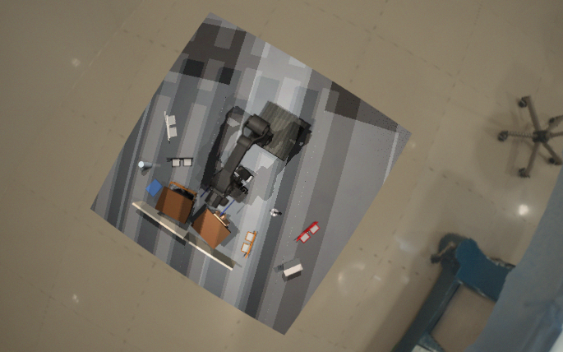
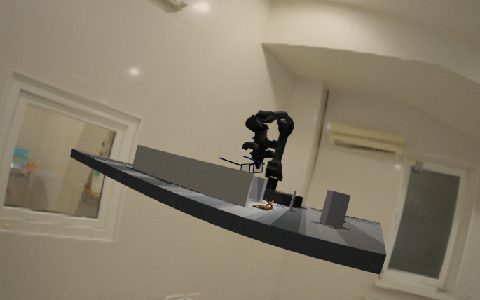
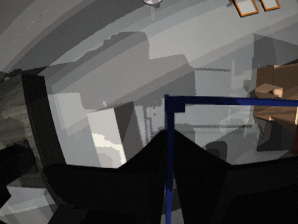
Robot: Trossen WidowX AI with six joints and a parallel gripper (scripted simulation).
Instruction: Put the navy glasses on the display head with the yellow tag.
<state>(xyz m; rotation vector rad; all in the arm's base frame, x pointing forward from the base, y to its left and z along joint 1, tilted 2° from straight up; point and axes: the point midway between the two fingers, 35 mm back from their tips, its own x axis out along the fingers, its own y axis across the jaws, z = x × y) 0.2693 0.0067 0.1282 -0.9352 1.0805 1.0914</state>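
My gripper [image 1: 217, 201] [image 2: 258, 166] [image 3: 168, 135] is shut on the navy glasses [image 1: 227, 207] [image 2: 247, 163] [image 3: 225, 101] and holds them above the table. In the top view their open temples point down-left toward the two brown display heads; in the exterior view they slope up to the left. One head [image 1: 211, 228] [image 3: 270, 80] has its nose side toward the gripper, with a temple end over or near its face. The other head [image 1: 175, 204] stands left of it, with an orange frame at its front. I cannot make out a yellow tag. The lens front is mostly hidden in the top view.
A long wall [image 1: 165, 222] [image 2: 193, 179] stands behind the heads. A white block [image 3: 105, 132] is near the arm. Orange glasses [image 1: 247, 245] [image 3: 246, 7], red glasses [image 1: 304, 237], black glasses [image 1: 182, 158], a small stand [image 1: 274, 212], a cylinder [image 1: 143, 164] and a blue square [image 1: 153, 187] surround them.
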